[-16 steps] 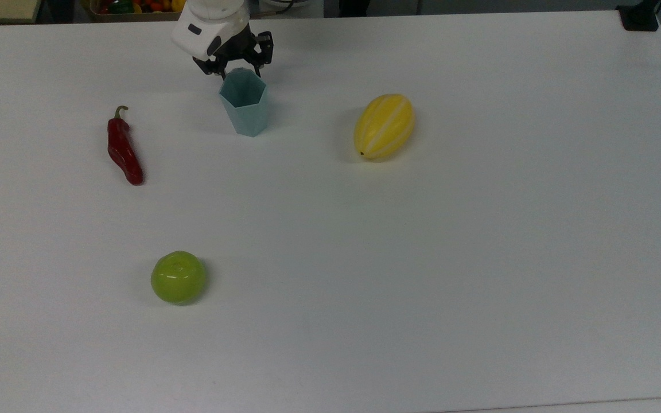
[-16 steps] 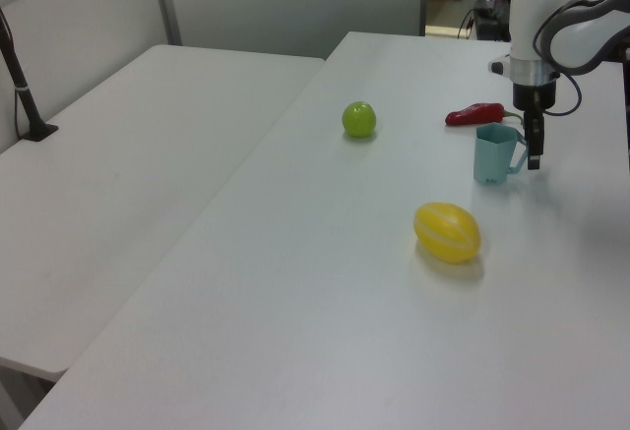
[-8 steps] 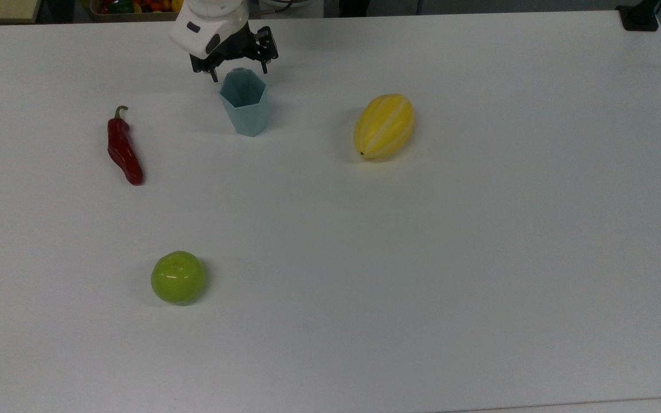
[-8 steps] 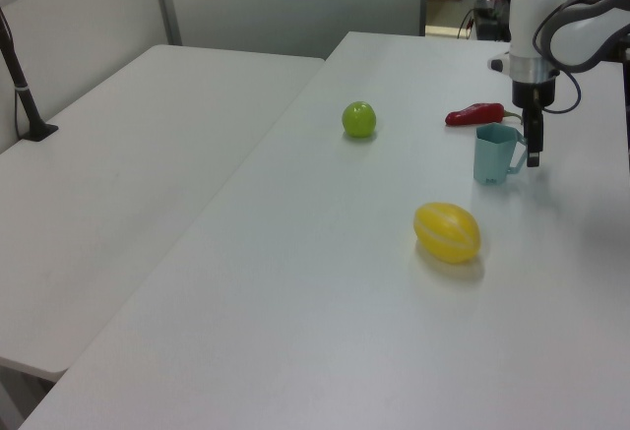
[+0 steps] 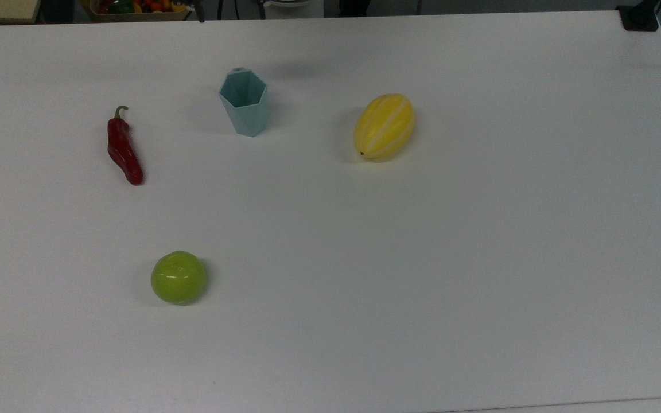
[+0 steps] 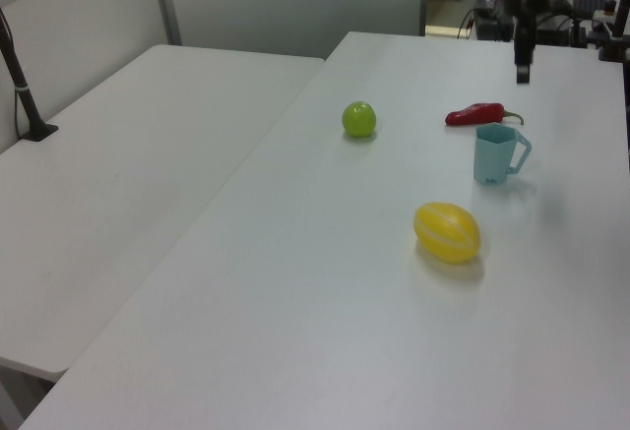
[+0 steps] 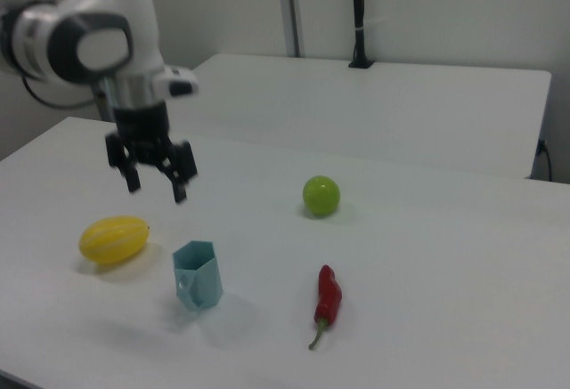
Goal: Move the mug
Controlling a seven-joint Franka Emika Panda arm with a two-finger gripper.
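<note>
Hanging in the air above the mug (image 7: 198, 286), the gripper (image 7: 156, 181) has its fingers spread wide and holds nothing. The pale teal mug stands upright on the white table (image 5: 422, 258), free of the gripper. In the top view a red chili pepper (image 5: 123, 147) lies to its left, a yellow melon (image 5: 384, 126) to its right, and a green apple (image 5: 178, 277) nearer the top view's bottom.

Mug (image 5: 244, 103) upright on white table (image 5: 422, 258), between red chili (image 5: 123, 148) and yellow melon (image 5: 384, 126); green apple (image 5: 178, 277) nearer bottom.
</note>
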